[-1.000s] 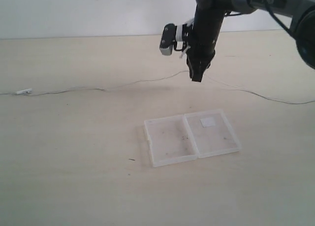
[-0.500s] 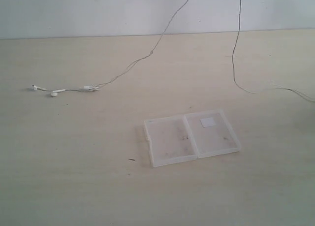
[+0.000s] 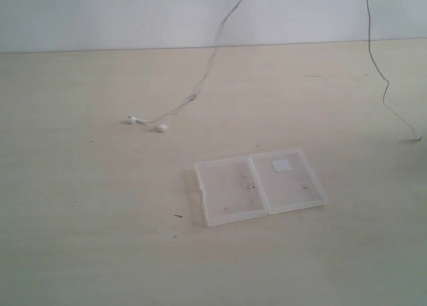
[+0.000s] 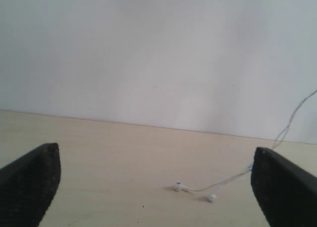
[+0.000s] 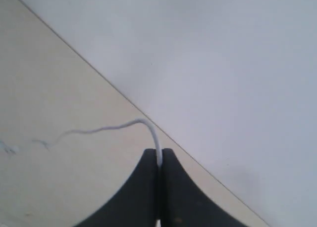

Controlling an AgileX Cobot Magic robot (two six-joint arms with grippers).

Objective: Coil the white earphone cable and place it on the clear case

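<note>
Pale tabletop — right pincer clamps white earphone cable; left pincer wide apart, seemingly empty.

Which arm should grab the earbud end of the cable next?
Probably left: the left jaws stand open and empty, facing the earbuds, while the right jaws are shut on the cable.

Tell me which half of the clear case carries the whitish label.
The right half in the exterior view, with the label near its far edge; the left half shows only dark specks.

Soft, even light; faint haze
</note>
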